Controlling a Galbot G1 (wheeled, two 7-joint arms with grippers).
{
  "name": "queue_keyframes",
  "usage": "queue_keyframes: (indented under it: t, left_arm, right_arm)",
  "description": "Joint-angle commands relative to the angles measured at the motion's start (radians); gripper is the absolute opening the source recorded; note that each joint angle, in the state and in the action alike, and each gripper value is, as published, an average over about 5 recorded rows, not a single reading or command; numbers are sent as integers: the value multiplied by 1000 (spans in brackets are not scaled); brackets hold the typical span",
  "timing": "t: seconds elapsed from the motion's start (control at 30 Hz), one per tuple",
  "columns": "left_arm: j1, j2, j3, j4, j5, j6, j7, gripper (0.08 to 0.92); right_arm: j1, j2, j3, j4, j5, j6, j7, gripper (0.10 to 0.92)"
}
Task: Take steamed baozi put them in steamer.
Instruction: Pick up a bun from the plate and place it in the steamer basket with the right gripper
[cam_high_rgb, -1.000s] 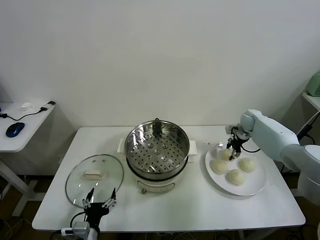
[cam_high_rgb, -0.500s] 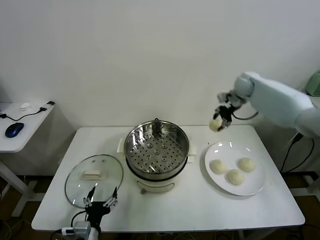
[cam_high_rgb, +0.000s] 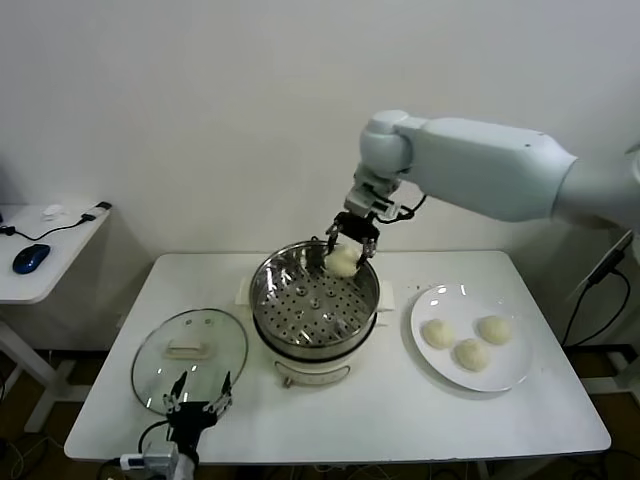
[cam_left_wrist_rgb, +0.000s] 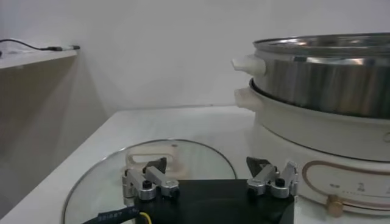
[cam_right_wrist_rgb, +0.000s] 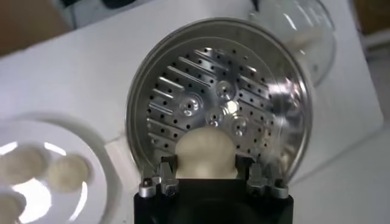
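My right gripper (cam_high_rgb: 343, 262) hangs over the back right part of the steamer (cam_high_rgb: 270, 285), shut on one cream-white baozi (cam_high_rgb: 341, 262). In the right wrist view that baozi (cam_right_wrist_rgb: 206, 152) sits between the fingers above the perforated steel bottom of the steamer (cam_right_wrist_rgb: 177, 91). Three more baozi (cam_high_rgb: 438, 333) (cam_high_rgb: 493, 329) (cam_high_rgb: 470, 354) lie on the white plate (cam_high_rgb: 505, 382) to the right. My left gripper (cam_high_rgb: 199, 400) stays low at the table's front left, open, with nothing between its fingers (cam_left_wrist_rgb: 150, 179).
A round glass lid (cam_high_rgb: 189, 348) lies flat on the table left of the steamer, right beside my left gripper. A side table (cam_high_rgb: 40, 250) with a blue mouse stands at far left. The white wall is close behind the table.
My right arm has lifted one baozi off the plate and swung left with it, from the plate to above the steamer. The left arm has not moved.
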Motion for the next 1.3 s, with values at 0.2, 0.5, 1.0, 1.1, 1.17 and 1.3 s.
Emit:
queue_keyframes:
  t: [0.2,0.5,1.0,1.1,1.17,1.3]
  left_arm:
    - [2,-4,7,3,5,-1,-2,823]
    - [-1,-6,14,13,5,-3,-3,823]
    - [-5,-3,11,11,2,2,-1,823]
    - [-4,-4,14,6,4,4,0,823]
    - [-4,-6,16,3,6,4,1,823]
    - [-5,-7,18,1,5,4,1,823]
  right_arm:
    - [-312,182,226,-311,-614,319,234,636]
    - [-358,226,258,-424,-620,322,240,636]
    - [-172,168,150,-351,-96,252,15,819]
    - [-28,102,50,-314,172,162,-109,822]
    - [64,35,-27,-292,324,64,-154,822]
    - [169,-178,-178,-226,455,-151,-137,823]
